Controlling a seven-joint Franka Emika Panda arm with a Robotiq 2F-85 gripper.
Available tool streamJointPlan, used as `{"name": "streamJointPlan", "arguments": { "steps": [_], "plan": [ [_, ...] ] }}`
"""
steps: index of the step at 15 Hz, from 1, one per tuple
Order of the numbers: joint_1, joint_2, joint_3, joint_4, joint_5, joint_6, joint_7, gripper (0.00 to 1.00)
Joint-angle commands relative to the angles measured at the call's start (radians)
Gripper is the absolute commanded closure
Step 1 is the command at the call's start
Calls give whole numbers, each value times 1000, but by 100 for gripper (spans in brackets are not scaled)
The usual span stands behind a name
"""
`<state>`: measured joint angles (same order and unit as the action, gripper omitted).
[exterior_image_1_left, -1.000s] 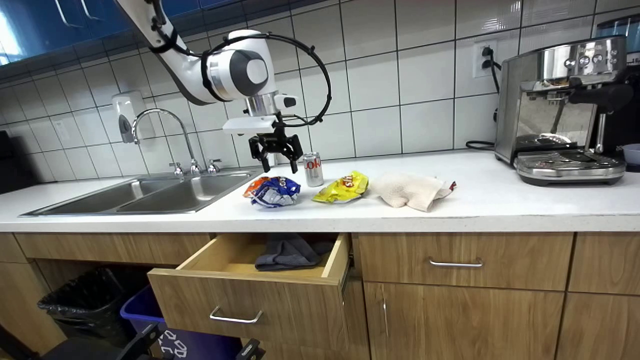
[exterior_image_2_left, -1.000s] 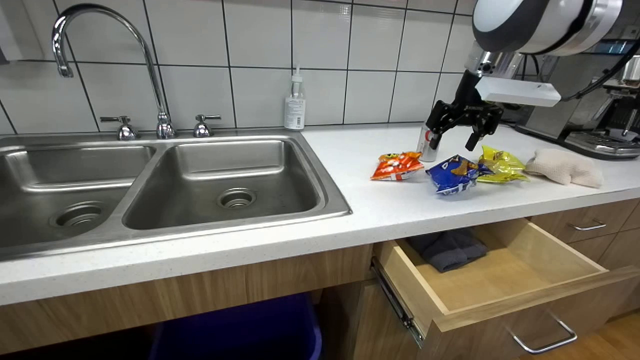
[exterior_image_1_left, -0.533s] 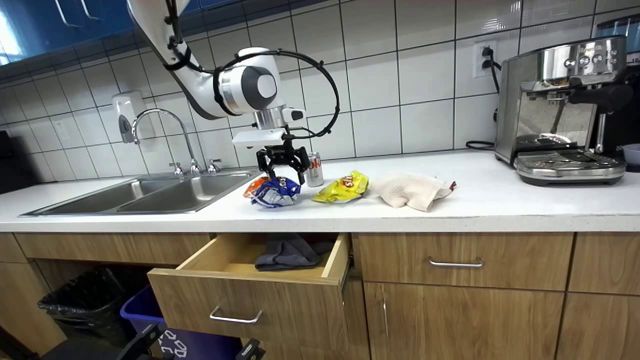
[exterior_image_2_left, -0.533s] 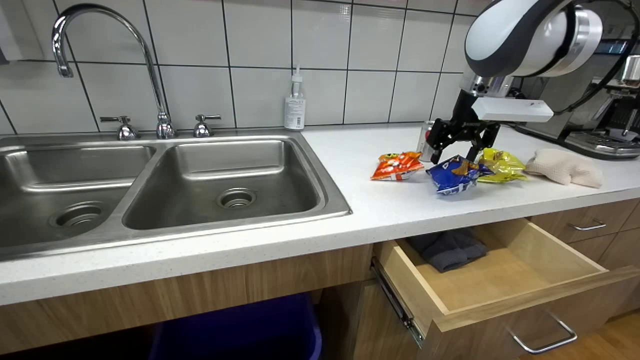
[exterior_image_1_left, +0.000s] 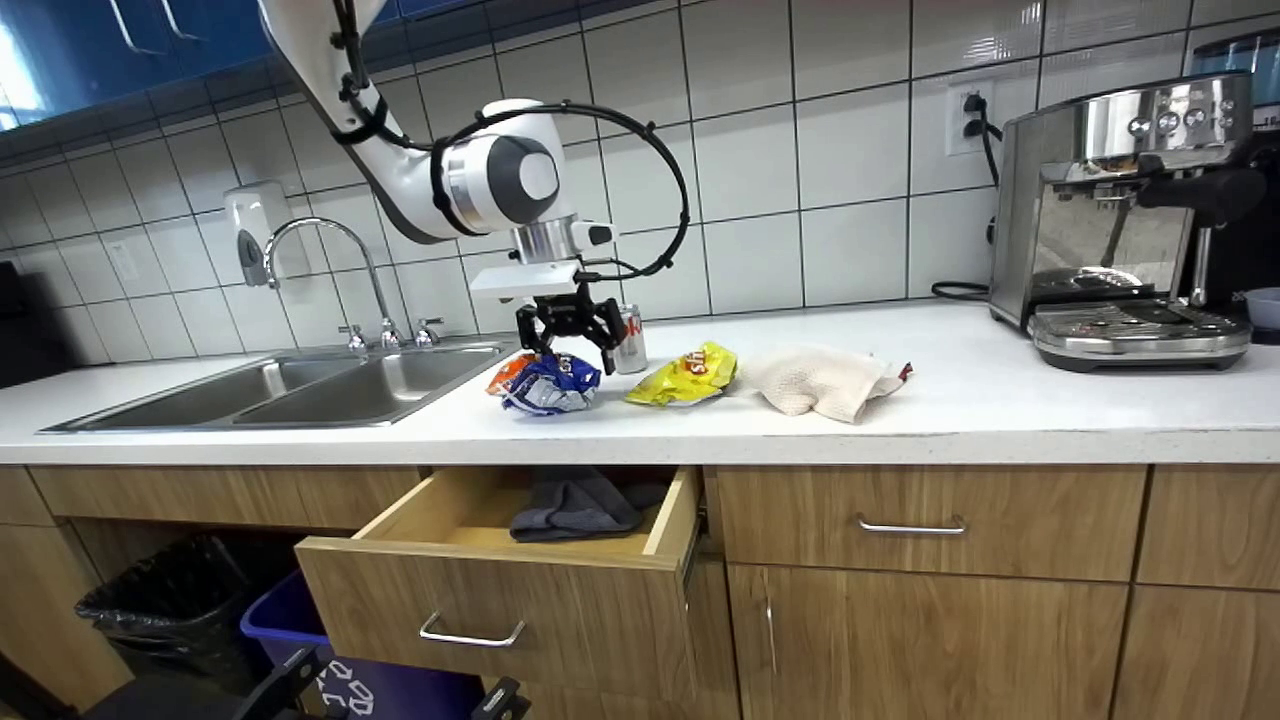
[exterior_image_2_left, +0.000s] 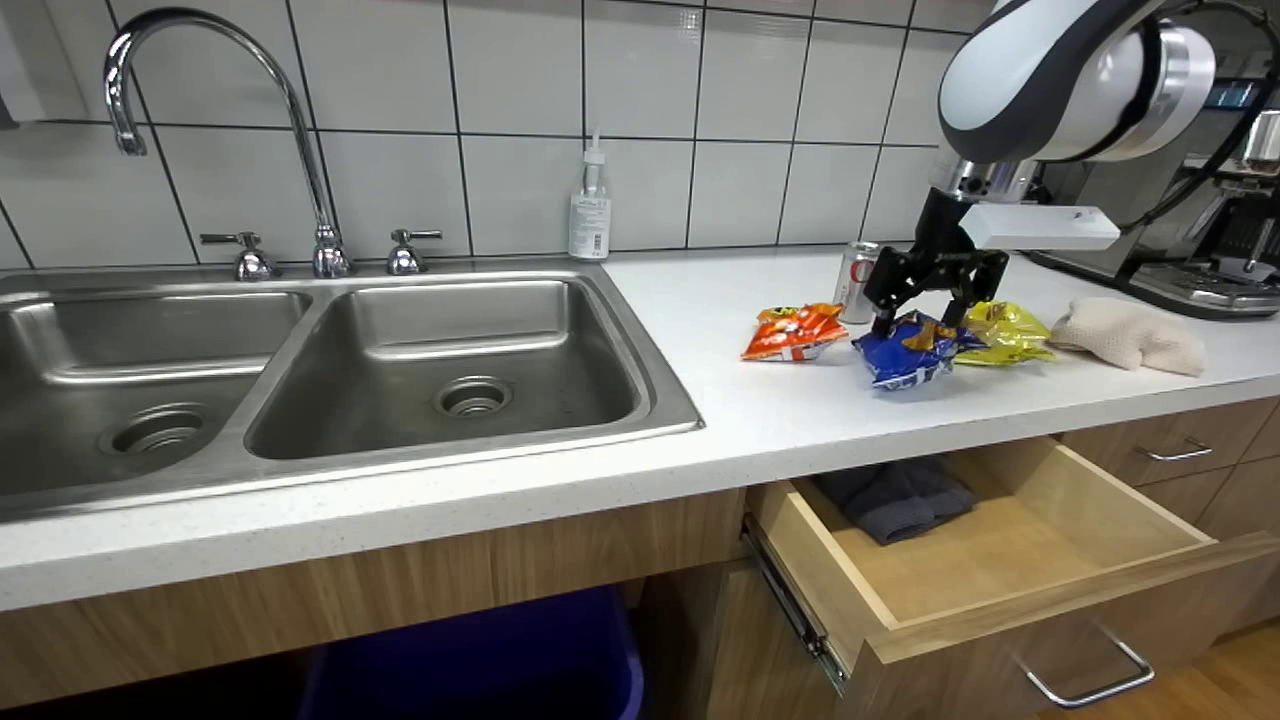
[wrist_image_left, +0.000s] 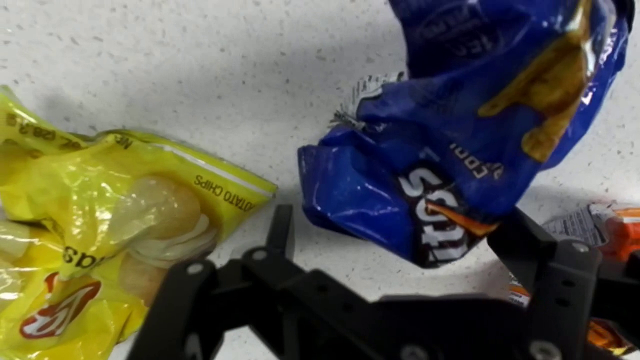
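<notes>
Where the arm (exterior_image_2_left: 1040, 85) reaches down over the counter (exterior_image_2_left: 760, 430), the gripper (exterior_image_2_left: 918, 322) straddles the blue bag (wrist_image_left: 450, 125) from above, grip released, fingers (wrist_image_left: 281, 230) well apart. Wrist view: bag crumpled, lettering upside down, part of it between the fingers; one finger stands in the gap beside the yellow bag (wrist_image_left: 150, 210), the other right at the blue bag's edge, whether touching cannot be told.

Blue bag lies on the counter, above the drawer (exterior_image_2_left: 1050, 545), in both exterior views. Yellow bag just beside it, "chips" legible upside down in the wrist view. Orange bag (exterior_image_2_left: 795, 333) on its other side, toward the sink (exterior_image_2_left: 668, 412), near but apart. Can (exterior_image_2_left: 857, 280), silver with red letters, upright behind the bags. Cream cloth (exterior_image_2_left: 1130, 335) rumpled past the yellow bag.

Drawer pulled out under the counter; dark cloth (exterior_image_2_left: 900, 500) folded toward its rear. Sink has two basins, faucet (exterior_image_2_left: 303, 140) arched above; pump bottle (exterior_image_2_left: 590, 222) upright by its back corner. Coffee machine (exterior_image_1_left: 1110, 220) farther along the counter in an exterior view, well apart from the bags; purple bin (exterior_image_2_left: 480, 650) below, near the drawer
</notes>
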<state>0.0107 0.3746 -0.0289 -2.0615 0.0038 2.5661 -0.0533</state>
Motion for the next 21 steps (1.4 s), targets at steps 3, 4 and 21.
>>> {"name": "streamJointPlan", "arguments": {
  "steps": [3,4,21],
  "plan": [
    [-21,-90,20,-114,-1,15,-49,0],
    [-22,-101,21,-129,0,16,-52,0],
    [-4,-314,35,-407,3,22,-91,0]
  ]
}}
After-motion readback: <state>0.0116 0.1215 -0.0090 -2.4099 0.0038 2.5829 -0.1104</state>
